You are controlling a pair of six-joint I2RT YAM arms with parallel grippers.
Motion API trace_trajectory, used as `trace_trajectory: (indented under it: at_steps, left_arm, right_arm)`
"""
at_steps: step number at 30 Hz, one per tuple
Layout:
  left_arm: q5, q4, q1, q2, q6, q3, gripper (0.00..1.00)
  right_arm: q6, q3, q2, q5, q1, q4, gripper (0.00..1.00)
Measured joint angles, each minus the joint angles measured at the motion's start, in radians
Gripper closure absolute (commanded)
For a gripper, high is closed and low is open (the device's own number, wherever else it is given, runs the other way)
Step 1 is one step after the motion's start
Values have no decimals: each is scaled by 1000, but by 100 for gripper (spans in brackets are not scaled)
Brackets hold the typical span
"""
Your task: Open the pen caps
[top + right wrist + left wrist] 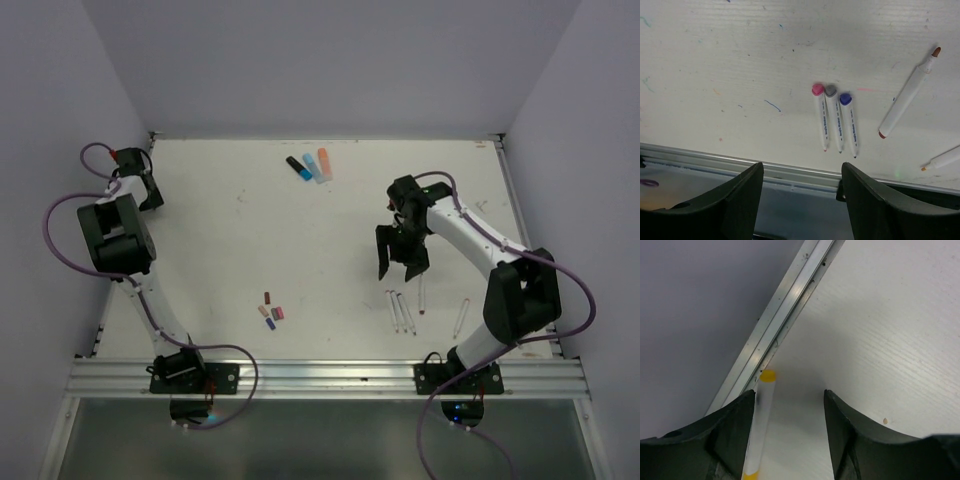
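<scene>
Hovering above the desk (250, 230), your right gripper (402, 262) holds nothing, its jaws spread, near three uncapped white pens (400, 311). Loose pen caps (272, 311) lie clustered toward the front middle, well left of those pens. Your left gripper (790, 400) is open at the far left rail (785, 305), a pen (760, 430) with a yellow cap (768, 376) just beside one finger (732, 435), not clamped. Three chunky markers (309, 166) lie at the back.
</scene>
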Motion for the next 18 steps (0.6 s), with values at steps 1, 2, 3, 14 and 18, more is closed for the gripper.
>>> trace_trajectory:
  at_steps: [1,2,3,14,18]
  left_arm:
    - [5,0,1,9,-1,7,41]
    - [10,0,2,14,-2,15,42]
    - [13,1,2,16,-3,18,42]
    - [97,87,16,-21,-56,-69,48]
    - [109,70,17,-26,-77,-70,48]
  right_arm:
    - [5,11,0,-2,5,-1,34]
    - [8,25,0,-3,10,-2,34]
    - [11,39,0,-3,16,-3,34]
    - [32,80,-11,-2,40,-7,33]
    - [34,80,-26,-2,40,-6,32]
